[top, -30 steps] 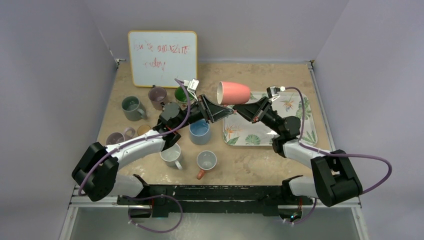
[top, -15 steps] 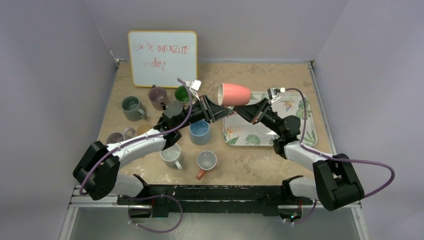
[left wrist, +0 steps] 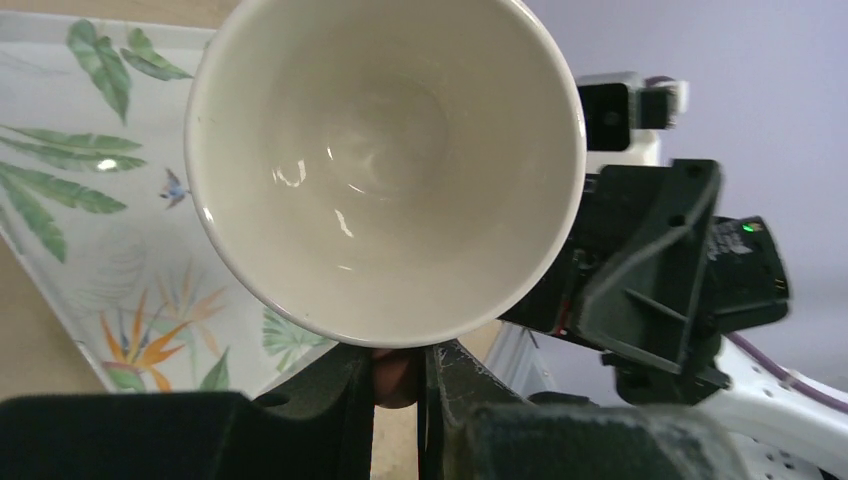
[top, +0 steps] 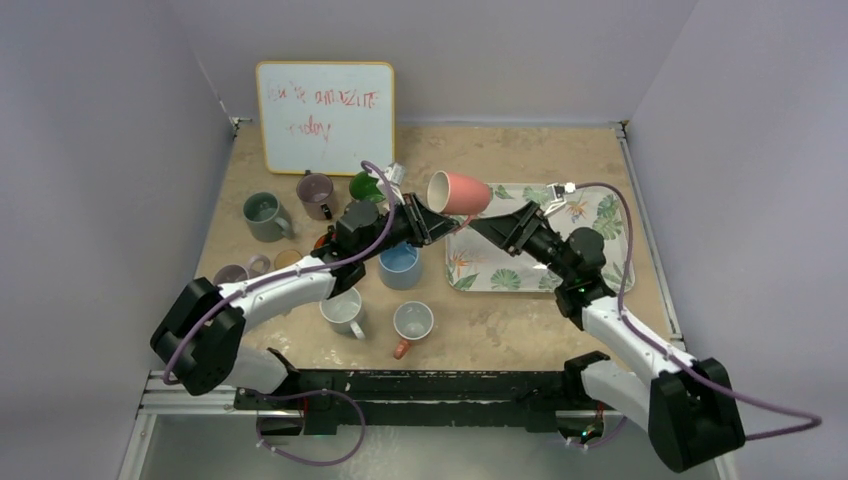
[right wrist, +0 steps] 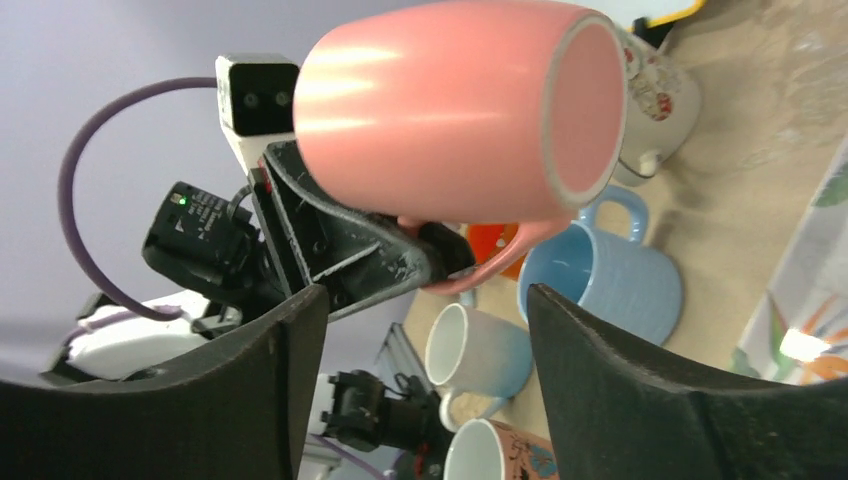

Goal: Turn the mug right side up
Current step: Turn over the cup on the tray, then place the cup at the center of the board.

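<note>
Whiteboard (top: pixel 324 117) red scrawl unreadable, left fingers (left wrist: pixel 340 412) clamping handle of pink mug (right wrist: pixel 450 110), right fingers (right wrist: pixel 640 400) apart

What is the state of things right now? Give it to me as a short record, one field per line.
mug: pink mug, in the air, roughly on its side, not yet upright
mouth: turned toward the left wrist camera
left gripper: shut on the pink mug's handle
right gripper: open, close to the mug, no grip on it
below: left edge of the leaf-print tray
nearby: blue mug, upright on the table
</note>
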`<action>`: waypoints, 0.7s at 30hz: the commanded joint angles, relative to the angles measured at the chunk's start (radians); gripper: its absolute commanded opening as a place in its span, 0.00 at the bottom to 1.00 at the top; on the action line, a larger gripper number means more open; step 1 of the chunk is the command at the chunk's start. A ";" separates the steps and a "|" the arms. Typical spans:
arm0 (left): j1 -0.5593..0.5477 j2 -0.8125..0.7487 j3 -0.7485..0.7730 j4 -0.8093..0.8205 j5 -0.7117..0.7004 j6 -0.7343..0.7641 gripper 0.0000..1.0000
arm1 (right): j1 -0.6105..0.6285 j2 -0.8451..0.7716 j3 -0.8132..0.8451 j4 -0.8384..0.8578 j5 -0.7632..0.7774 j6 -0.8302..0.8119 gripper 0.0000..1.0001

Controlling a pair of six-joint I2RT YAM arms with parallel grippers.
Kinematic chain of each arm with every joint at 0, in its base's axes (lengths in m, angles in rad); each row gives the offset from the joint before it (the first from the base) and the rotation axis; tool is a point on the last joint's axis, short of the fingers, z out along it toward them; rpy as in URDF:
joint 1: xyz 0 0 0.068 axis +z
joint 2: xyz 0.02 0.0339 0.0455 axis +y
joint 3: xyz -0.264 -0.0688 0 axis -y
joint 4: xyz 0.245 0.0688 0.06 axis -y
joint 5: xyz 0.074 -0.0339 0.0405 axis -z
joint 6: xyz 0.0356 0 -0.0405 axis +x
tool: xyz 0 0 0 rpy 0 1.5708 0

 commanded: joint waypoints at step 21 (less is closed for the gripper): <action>0.077 0.354 0.653 -0.637 -0.445 0.635 0.00 | -0.002 -0.376 0.217 -0.606 0.175 -0.386 0.99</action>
